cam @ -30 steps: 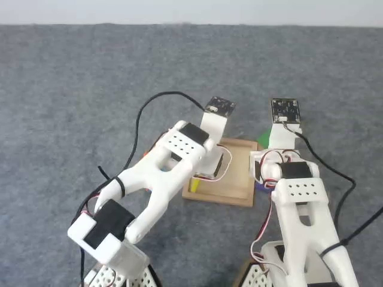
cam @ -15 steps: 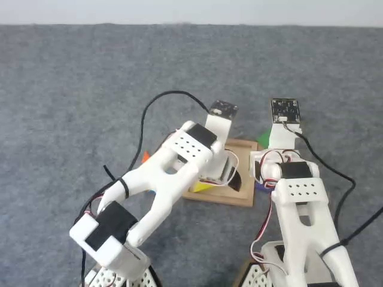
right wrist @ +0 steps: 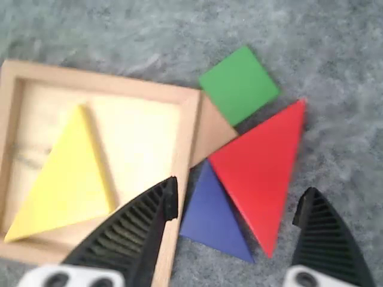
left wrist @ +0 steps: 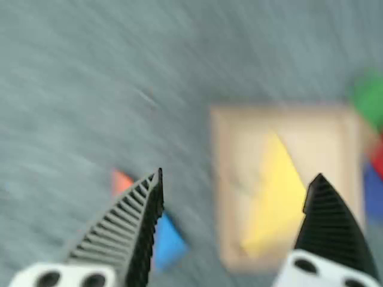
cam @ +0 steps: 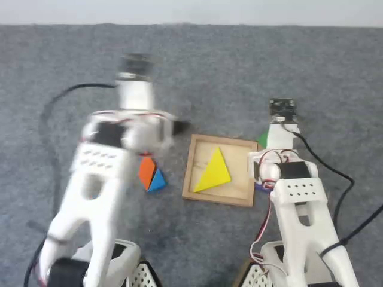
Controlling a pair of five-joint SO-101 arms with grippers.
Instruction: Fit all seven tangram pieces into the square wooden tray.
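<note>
The square wooden tray (cam: pixel 190 173) sat mid-table on the grey cloth (cam: pixel 66 66), with a yellow triangle (cam: pixel 214 169) flat inside. To its left an orange piece (cam: pixel 145 170) and a light blue piece (cam: pixel 158 181) lay touching. Just right of it clustered a green square (right wrist: pixel 239 85), a red triangle (right wrist: pixel 261 166), a dark blue triangle (right wrist: pixel 212 219) and a tan piece (right wrist: pixel 212 133). The left gripper (left wrist: pixel 238 175) hung between tray and orange piece, and the right gripper (right wrist: pixel 240 186) over the cluster, both with jaws spread, holding nothing.

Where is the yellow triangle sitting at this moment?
In the high view the yellow triangle lies flat inside the wooden tray, toward its left side; the orange piece and blue piece lie on the carpet left of the tray.
</note>
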